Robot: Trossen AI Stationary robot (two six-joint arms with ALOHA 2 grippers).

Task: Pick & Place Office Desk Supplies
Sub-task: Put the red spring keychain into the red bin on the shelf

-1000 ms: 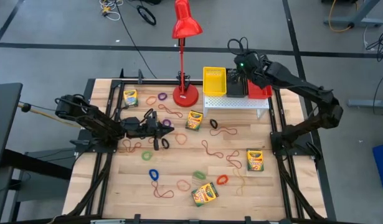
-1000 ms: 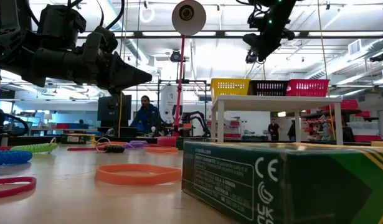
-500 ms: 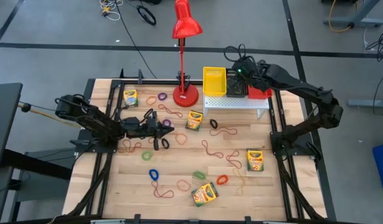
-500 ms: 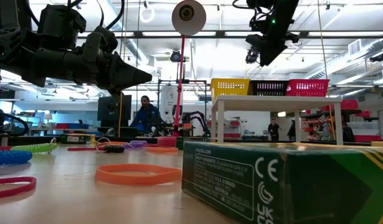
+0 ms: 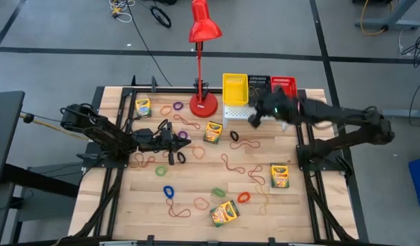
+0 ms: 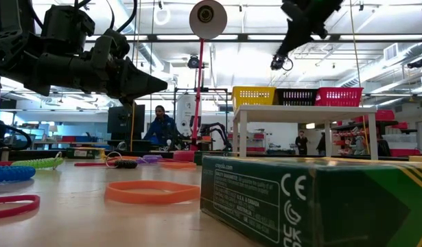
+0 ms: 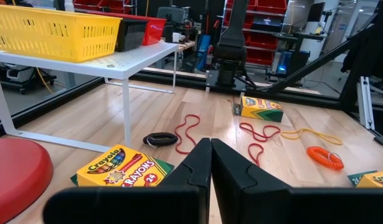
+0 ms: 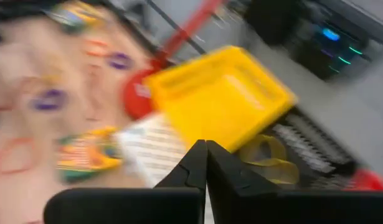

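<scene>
Right gripper (image 5: 253,117) closed, empty, above front edge of white perforated stand (image 5: 259,112), near yellow basket (image 5: 235,88). Left gripper (image 5: 184,145) closed, empty, low over table's left half among rubber-band loops (image 5: 231,165). Crayon boxes scattered on wood: one (image 5: 213,131) beside red lamp base (image 5: 203,104), one (image 5: 280,175) right side, one (image 5: 225,213) near front edge, one (image 5: 142,106) back left corner. Yellowish loop (image 8: 270,160) in black basket (image 8: 306,148).
</scene>
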